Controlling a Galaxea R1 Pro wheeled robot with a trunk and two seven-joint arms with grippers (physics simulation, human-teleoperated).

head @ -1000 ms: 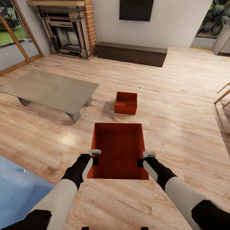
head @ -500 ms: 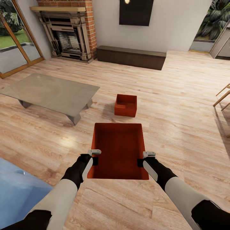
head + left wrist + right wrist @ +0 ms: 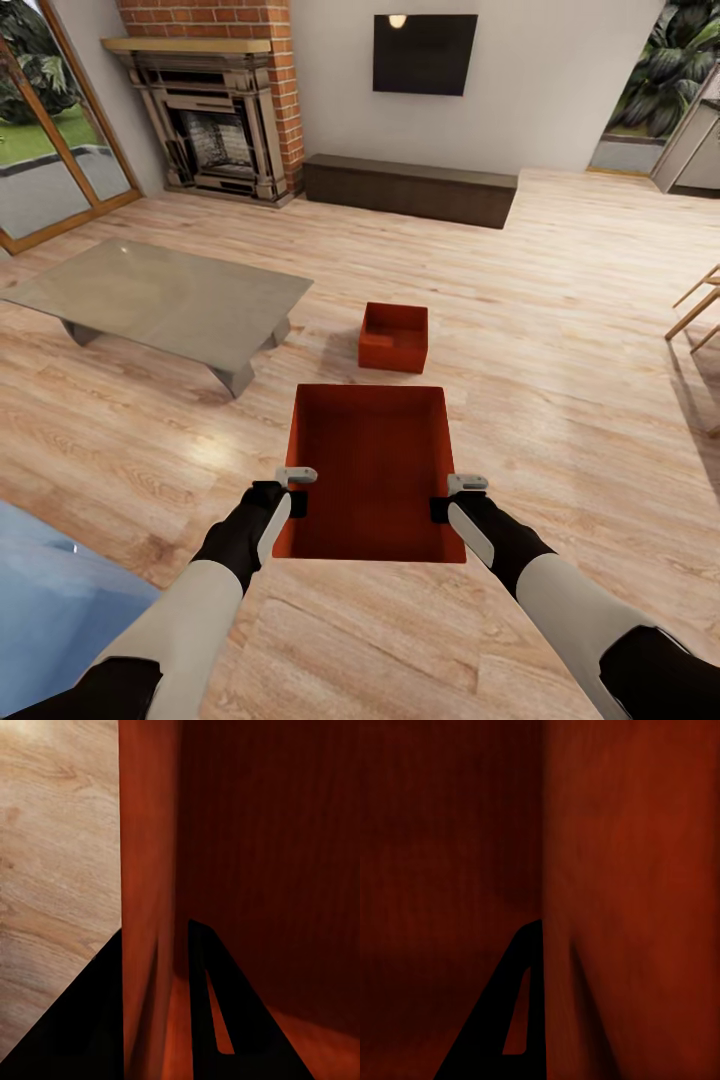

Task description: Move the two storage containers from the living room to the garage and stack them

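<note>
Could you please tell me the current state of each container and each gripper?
Held container: lifted above the floor, upright, empty, gripped by both side walls.
Second container: resting on wood floor, upright.
Left gripper: shut on left wall.
Right gripper: shut on right wall.

Light wood-plank flooring [image 3: 560, 330] spreads across the whole room, glossy in places. At ten o'clock stands a low grey table [image 3: 160, 295] on short angled legs. Behind it, at eleven o'clock, a brick fireplace [image 3: 215, 100] with a dark carved surround meets the pale wall [image 3: 560, 80]. A long dark-brown low cabinet [image 3: 410, 188] sits at twelve o'clock beneath a black wall-mounted screen [image 3: 424, 54]. Wood-framed glass doors [image 3: 50, 150] at nine o'clock show greenery outside. Pale wooden chair legs [image 3: 695, 305] appear at three o'clock, and a blue surface [image 3: 50, 610] at seven o'clock.
</note>
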